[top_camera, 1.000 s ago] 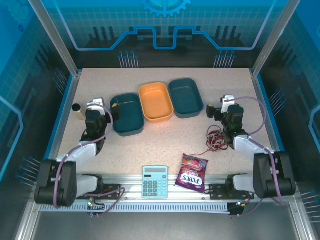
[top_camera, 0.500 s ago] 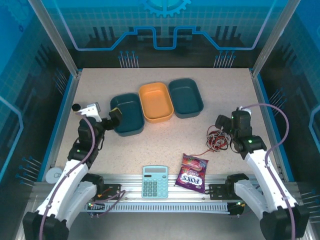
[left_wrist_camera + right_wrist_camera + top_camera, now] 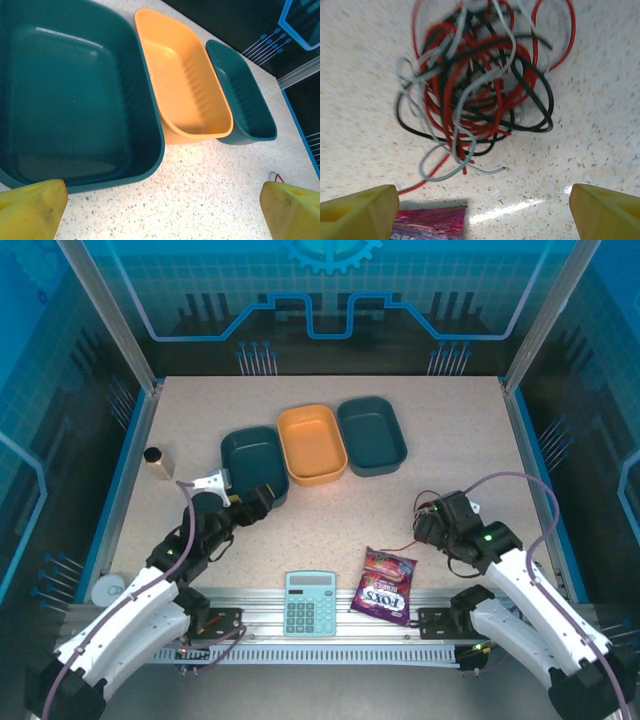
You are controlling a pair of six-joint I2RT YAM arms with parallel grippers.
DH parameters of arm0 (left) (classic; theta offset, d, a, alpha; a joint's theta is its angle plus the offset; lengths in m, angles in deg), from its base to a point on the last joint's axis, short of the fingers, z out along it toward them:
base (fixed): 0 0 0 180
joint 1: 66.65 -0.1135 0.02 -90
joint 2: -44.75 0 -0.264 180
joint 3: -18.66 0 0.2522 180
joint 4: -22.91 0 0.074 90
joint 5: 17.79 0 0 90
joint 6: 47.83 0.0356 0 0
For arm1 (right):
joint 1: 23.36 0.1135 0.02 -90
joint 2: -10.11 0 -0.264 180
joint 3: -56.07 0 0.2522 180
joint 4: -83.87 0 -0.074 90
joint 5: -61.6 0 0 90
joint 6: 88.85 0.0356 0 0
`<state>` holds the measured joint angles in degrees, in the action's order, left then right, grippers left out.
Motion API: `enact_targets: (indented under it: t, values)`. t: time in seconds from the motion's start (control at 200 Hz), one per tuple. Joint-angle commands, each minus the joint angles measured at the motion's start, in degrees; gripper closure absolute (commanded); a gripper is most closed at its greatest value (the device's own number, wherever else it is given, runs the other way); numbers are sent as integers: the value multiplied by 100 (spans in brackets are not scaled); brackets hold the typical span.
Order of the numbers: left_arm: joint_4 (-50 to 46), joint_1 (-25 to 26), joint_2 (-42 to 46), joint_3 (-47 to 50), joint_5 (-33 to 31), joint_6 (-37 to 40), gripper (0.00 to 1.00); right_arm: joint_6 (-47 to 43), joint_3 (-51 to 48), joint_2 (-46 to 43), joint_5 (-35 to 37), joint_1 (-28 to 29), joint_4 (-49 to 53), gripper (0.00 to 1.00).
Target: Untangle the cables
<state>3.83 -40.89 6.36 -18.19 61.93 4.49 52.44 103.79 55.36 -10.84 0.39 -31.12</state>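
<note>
Two robot arms work at a speckled table, where the cables (image 3: 475,85), thin black, red and pale grey wires, lie knotted in one roundish clump on the right half of the table, just to the far right of a pink candy bag (image 3: 383,585).

The right gripper (image 3: 482,210) hangs over the clump with its yellow fingers spread wide and nothing between them. In its wrist view the tangle sits on the tabletop straight ahead of the fingertips and centred between them. The clump has no clear long axis. Its loops cross in every direction, and one red strand trails out of it toward the corner of the candy bag. Seen from above, the right gripper (image 3: 432,525) covers much of the wires (image 3: 424,507), and the wrist picture is blurred, so it is hard to say whether a finger touches a loop.

The left gripper (image 3: 255,502) is well apart from the wires, on the left side of the table. It is also wide open and empty, and it points at the near rim of a dark teal tray (image 3: 150,125), which stands beside an orange tray (image 3: 185,85). The right arm is plainly the nearer one and the likelier to make the first pull.
</note>
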Motion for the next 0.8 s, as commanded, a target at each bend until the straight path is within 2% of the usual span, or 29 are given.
enact_targets:
  t: [0.0,0.095,0.17,0.29,0.425,0.52,0.65,0.795]
  values:
    - [377,60,-163,112,-72,-307,1,251,-237,261,-87,61,-532,11]
    - [609,78,-346,96,-27,-279,1,76,-281,581,2,-102,-1025,11]
    - [726,78,-507,44,30,-227,1,-107,-286,896,-94,-374,-1390,15]
    - [798,92,-763,-83,136,-135,1,-411,-283,1437,-523,-789,-2219,40]
    - [902,126,-1012,-218,219,-44,1,-726,88,2057,-800,-798,-2694,63]
    - [1026,156,-1166,-300,232,54,1,-905,338,2459,-969,-751,-2961,73]
    - [1170,197,-1382,-427,246,145,1,-1092,763,2933,-1160,-541,-3193,92]
    - [1255,262,-1554,-533,279,199,1,-1089,1172,3138,-1009,-135,-3167,99]
